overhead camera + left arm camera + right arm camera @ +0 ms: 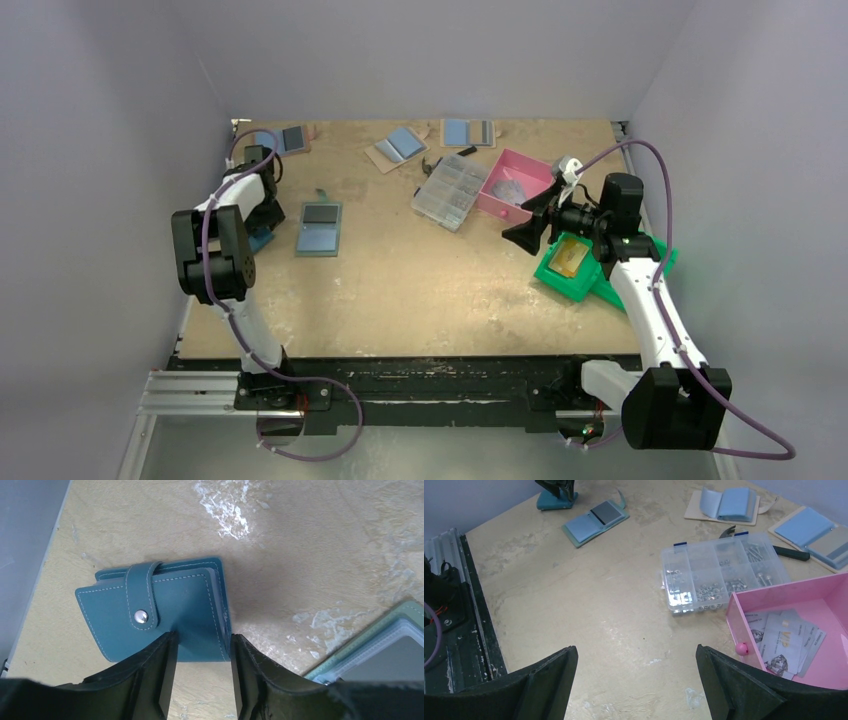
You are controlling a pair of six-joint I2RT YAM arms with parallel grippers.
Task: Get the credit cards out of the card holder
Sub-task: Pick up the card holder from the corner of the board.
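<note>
The card holder (pixel 320 228) lies open and flat on the left of the table, one blue half and one grey half with a teal edge. It also shows in the right wrist view (pixel 594 521) and at the lower right of the left wrist view (pixel 395 645). No separate credit cards can be made out. My left gripper (pixel 263 222) is open just left of the holder. Its fingertips (pixel 202 640) hover over the right end of a closed teal snap wallet (pixel 150 615). My right gripper (pixel 522 236) is open and empty above the table at the right (pixel 636 680).
A clear parts organiser (pixel 450 190) and a pink box (pixel 515 185) holding paper cards stand at centre right. A green box (pixel 575 262) sits under the right arm. Other blue holders (pixel 400 148) (pixel 468 132) (pixel 285 138) lie along the back. The left wall is close to the left arm.
</note>
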